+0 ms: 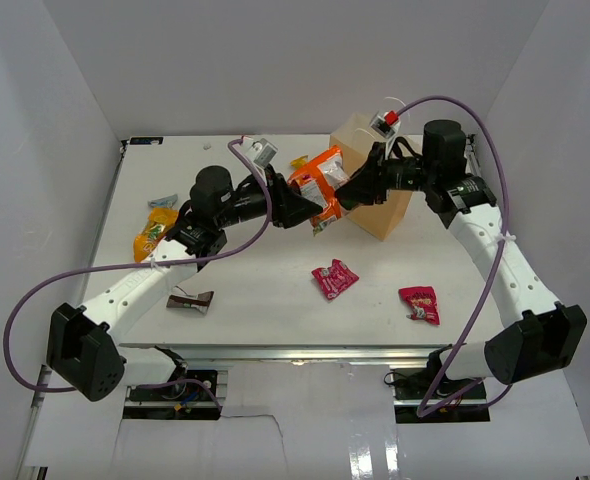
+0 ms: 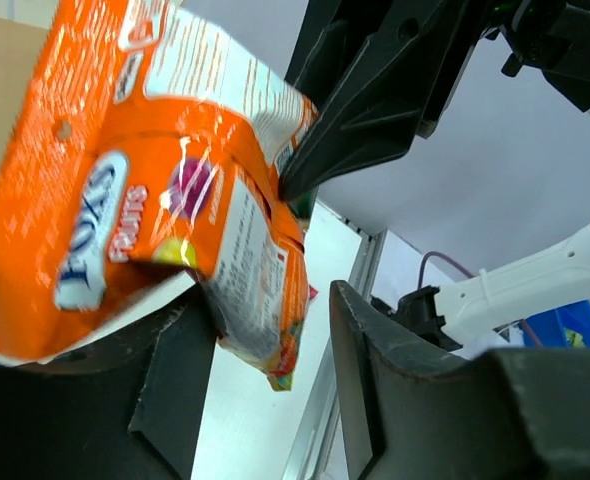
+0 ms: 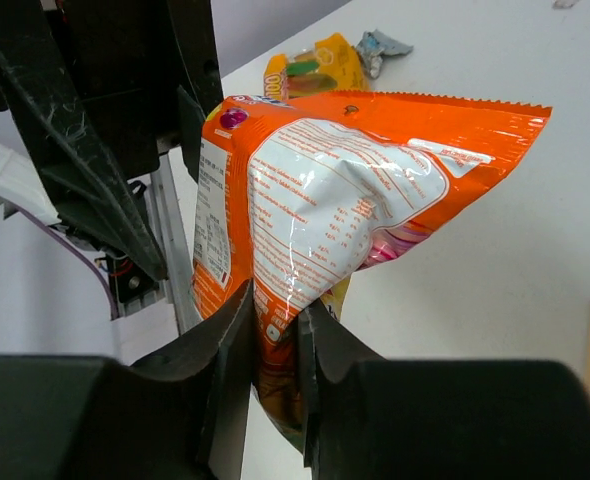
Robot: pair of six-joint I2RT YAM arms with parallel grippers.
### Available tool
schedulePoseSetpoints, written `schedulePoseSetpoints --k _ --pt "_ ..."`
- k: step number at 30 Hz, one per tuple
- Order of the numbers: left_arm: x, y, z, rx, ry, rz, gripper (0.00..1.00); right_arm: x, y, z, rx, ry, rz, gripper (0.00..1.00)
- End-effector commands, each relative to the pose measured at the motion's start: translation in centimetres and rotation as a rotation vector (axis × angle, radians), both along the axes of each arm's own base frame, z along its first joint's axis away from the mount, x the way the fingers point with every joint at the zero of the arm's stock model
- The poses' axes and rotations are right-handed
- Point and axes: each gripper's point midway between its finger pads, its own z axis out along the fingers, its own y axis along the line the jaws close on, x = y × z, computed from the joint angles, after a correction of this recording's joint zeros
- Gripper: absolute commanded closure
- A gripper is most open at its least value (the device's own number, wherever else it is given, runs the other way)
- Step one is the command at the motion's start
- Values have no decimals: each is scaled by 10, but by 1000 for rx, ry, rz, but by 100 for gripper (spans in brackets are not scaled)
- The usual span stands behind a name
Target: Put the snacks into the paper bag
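Observation:
An orange snack packet point(image 1: 320, 185) hangs in the air between my two grippers, just left of the tan paper bag point(image 1: 387, 212). My right gripper point(image 3: 277, 310) is shut on the packet's point(image 3: 345, 200) lower edge. My left gripper point(image 2: 270, 330) is open, its fingers standing apart on either side of the packet's point(image 2: 175, 190) dangling corner. In the top view the left gripper point(image 1: 310, 205) and the right gripper point(image 1: 343, 195) almost meet at the packet. The bag stands upright at the back right of the table, partly hidden behind the right arm.
Two red-pink packets point(image 1: 334, 279) point(image 1: 420, 303) lie on the white table near the front. A brown-and-white bar point(image 1: 191, 298) lies by the left arm. A yellow-orange packet point(image 1: 155, 230) and a grey-blue one point(image 1: 162, 201) lie at the left. A small yellow packet point(image 1: 300, 160) lies behind the grippers.

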Motion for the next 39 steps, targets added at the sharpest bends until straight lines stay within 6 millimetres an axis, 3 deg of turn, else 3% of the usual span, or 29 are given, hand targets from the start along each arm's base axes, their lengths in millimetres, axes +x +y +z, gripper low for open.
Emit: schedulePoseSetpoints --k 1,2,5,6,10,11,13,14,16,17,20,23,26,27,28,29,30,31,34,35,37,39 --pt "-7 3 44 -76 -96 10 42 7 -7 61 49 -225 -30 92" --pt "-4 3 45 -78 -94 19 40 9 -10 66 50 -242 -41 92" --pt "0 4 49 -83 -103 45 22 14 -16 89 56 -320 -72 92" --pt "1 9 56 -89 -125 76 3 15 -18 97 58 -342 -84 92" --pt "10 35 71 -93 -173 233 2 28 -34 132 50 -480 -167 92" --pt "12 41 67 -69 -150 272 2 33 -43 150 50 -531 -215 92" --pt "22 61 68 -40 -136 395 2 50 -58 164 33 -579 -307 92" --pt "23 68 53 12 -83 430 2 52 -65 181 39 -618 -343 92" --pt "27 86 43 40 -40 521 2 74 -82 188 21 -635 -444 92" --pt "27 93 23 86 13 548 2 84 -88 194 12 -653 -479 92" --pt "27 116 -4 126 133 659 2 109 -108 197 -50 -704 -604 92" --pt "29 147 -37 141 286 807 2 137 -122 184 -123 -722 -694 92" --pt "34 182 -76 170 462 922 2 159 -132 158 -225 -756 -738 92" --pt "36 191 -84 146 527 951 2 165 -134 139 -270 -752 -733 92" --pt "40 212 -97 136 589 1013 2 169 -135 131 -292 -752 -733 92" --pt "37 214 -105 129 644 1000 2 170 -135 121 -314 -749 -726 92" --pt "41 229 -111 95 699 1059 2 169 -135 115 -340 -766 -717 92" --pt "42 236 -116 83 733 1090 2 171 -133 91 -380 -741 -705 92" --pt "42 269 -135 35 861 1260 2 166 -133 74 -438 -793 -696 91" --pt "38 276 -142 39 911 1305 2 164 -133 60 -459 -780 -685 87" --pt "40 297 -158 30 998 1419 2 159 -130 52 -466 -770 -664 77" --pt "37 307 -166 59 1064 1474 2 150 -129 52 -460 -769 -649 56"
